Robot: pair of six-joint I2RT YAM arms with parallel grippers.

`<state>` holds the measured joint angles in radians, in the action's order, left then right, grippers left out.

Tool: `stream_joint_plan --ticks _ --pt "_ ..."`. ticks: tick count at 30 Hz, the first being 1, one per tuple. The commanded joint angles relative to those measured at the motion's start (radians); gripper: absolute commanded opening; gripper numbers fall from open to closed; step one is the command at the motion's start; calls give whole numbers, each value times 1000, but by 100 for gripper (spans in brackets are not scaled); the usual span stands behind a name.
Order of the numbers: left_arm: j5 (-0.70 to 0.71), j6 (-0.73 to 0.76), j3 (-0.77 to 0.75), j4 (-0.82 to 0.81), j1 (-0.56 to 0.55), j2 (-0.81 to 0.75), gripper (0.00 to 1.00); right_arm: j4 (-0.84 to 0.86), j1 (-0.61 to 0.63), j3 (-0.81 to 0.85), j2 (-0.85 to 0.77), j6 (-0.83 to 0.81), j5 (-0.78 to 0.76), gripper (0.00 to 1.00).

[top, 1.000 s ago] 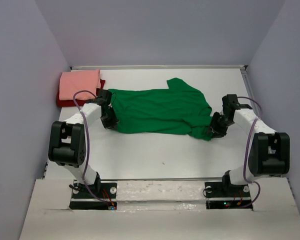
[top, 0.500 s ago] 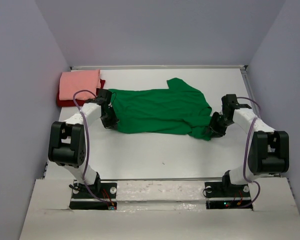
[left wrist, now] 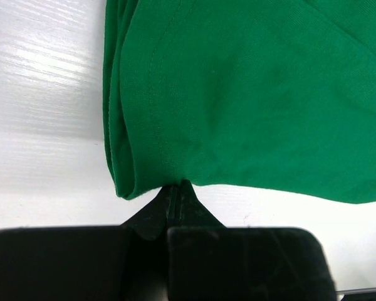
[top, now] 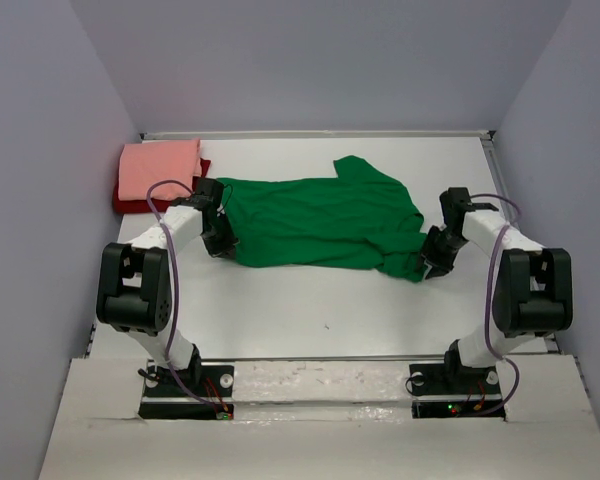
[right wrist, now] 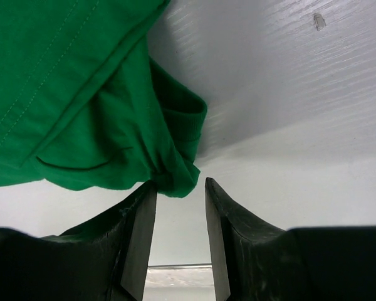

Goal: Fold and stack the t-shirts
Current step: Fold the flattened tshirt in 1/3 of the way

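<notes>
- The green tee point(top: 320, 222) lies spread across the middle of the desk point(top: 310, 310). It runs left to right, with one sleeve poking toward the far side.
- Its left edge is doubled over, so I judge a first fold is in. It is far from a neat packet, though, and its right corner is bunched.
- My left hand point(left wrist: 177, 191) sits at the tee's near-left hem with fingers pressed together. The tips touch the cloth edge, but I cannot tell whether any cloth is caught between them.
- My right hand point(right wrist: 180, 194) is at the bunched right corner with fingers spread. The cloth hangs at the mouth of the gap, against one finger, and is not pinched.
- The pink tee point(top: 160, 168) lies folded on top of the red tee point(top: 130, 203) in the far-left corner of the desk, just beside the green tee's left end.
- By my reckoning two of three tees are done and stacked.
- What is left is to get a hold on both ends of the green tee, fold it down to the size of the others, and set it on the pink tee.
</notes>
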<state>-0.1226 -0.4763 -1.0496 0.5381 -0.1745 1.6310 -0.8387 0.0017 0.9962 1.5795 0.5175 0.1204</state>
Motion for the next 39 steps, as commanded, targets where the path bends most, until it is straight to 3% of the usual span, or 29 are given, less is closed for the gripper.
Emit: stream_joint_plan --ticks 1,2,3,4,5,9,12,16,24,31,39 --pt "-28 19 -30 8 1 -29 0 -2 11 35 17 9 -5 41" --pt "-29 19 -32 8 1 -31 0 1 11 36 26 9 -5 40" --pt "-29 16 -32 7 1 -36 0 4 11 41 43 9 -1 28" --pt "-28 16 -30 10 1 -36 0 7 11 41 46 15 2 2" --pt "-25 16 -29 10 1 -39 0 13 11 39 47 32 8 0" --pt "3 -1 -7 19 3 -62 0 64 11 -11 -24 128 58 0" --pt "23 -28 23 28 4 -97 0 63 11 -27 -81 179 12 0" --pt "37 -42 36 65 6 -129 0 -11 11 4 -89 214 -91 0" --pt "106 -59 40 154 49 -195 0 -112 11 33 -104 302 -128 0" --pt "156 -32 95 177 131 -227 0 -161 -54 70 -96 271 -166 0" --pt "127 -41 115 125 144 -183 0 -142 -163 49 -53 188 -180 0"
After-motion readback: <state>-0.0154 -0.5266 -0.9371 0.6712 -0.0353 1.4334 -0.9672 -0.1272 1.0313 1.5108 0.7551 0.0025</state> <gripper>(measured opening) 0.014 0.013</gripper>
